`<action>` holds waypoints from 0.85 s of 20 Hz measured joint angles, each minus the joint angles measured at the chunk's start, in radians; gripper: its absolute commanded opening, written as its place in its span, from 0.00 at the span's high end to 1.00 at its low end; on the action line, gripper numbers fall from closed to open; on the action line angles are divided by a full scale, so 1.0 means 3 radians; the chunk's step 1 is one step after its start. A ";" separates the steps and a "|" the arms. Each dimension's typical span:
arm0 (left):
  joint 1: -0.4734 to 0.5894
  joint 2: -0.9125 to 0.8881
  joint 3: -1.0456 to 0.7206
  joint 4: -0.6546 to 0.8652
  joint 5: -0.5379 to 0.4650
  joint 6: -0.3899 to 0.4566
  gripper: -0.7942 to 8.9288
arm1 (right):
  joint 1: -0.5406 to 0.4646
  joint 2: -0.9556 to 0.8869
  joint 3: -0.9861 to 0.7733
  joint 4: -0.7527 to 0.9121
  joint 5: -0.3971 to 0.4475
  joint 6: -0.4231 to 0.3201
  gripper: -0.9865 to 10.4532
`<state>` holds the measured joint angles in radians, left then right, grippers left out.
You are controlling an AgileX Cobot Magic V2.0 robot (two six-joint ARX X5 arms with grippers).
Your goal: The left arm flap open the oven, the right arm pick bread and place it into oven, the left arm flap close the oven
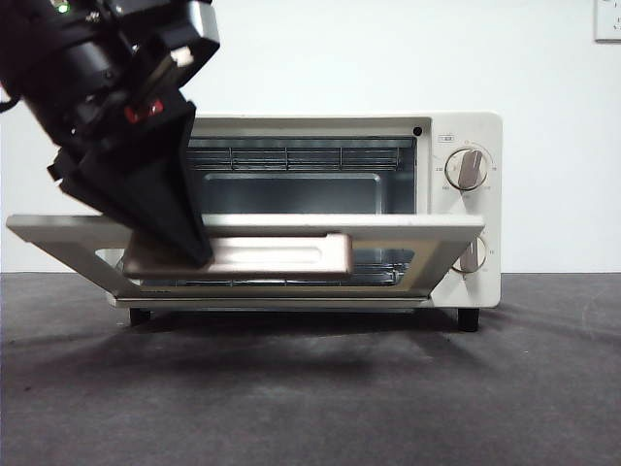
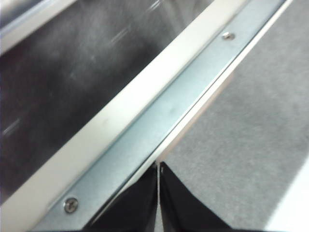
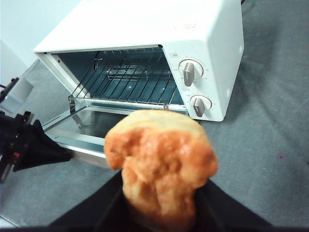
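The cream-white oven (image 1: 466, 136) stands with its door (image 1: 408, 228) swung partway down. My left gripper (image 1: 189, 254) comes in from the upper left, and its wedge tip rests on the door by the beige handle (image 1: 281, 254). In the left wrist view its jaws (image 2: 158, 166) are shut together at the door's metal edge (image 2: 145, 125). My right gripper (image 3: 159, 205) is shut on the golden bread (image 3: 161, 159) and holds it in the air in front of the open oven (image 3: 145, 24). The bread and right gripper are out of the front view.
The oven's wire rack (image 3: 130, 77) is bare. Two beige knobs (image 1: 468, 169) sit on the oven's right panel. The left gripper (image 3: 43, 147) is at the door's near corner in the right wrist view. Dark grey table (image 1: 310, 388) stretches in front.
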<state>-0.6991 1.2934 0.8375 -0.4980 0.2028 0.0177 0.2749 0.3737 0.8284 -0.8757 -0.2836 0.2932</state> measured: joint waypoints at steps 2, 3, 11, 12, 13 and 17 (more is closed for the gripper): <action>-0.0043 -0.0001 -0.0056 0.0081 -0.0045 -0.0079 0.90 | 0.0000 0.0000 0.0000 0.0004 0.0000 0.0000 0.80; -0.0062 -0.0001 -0.0076 0.0112 -0.0053 -0.0120 0.90 | 0.0000 0.0000 0.0000 0.0004 0.0000 0.0000 0.80; -0.0214 -0.0001 -0.0192 0.0268 -0.0141 -0.0317 0.90 | 0.0000 0.0000 0.0000 0.0004 0.0001 0.0000 0.80; -0.0228 -0.0001 -0.0192 0.0266 -0.0161 -0.0320 0.90 | 0.0000 0.0000 0.0000 0.0004 0.0001 0.0000 0.80; -0.0226 -0.0001 -0.0192 0.0264 -0.0184 -0.0322 0.90 | 0.0000 0.0000 0.0000 0.0004 0.0001 0.0000 0.80; -0.0254 -0.0019 -0.0192 0.0192 -0.0197 -0.0329 0.90 | 0.0000 0.0000 0.0000 0.0004 -0.0027 0.0000 0.80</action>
<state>-0.7753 1.2877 0.7799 -0.4404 0.1436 -0.0811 0.2749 0.3737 0.8284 -0.8745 -0.2916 0.2932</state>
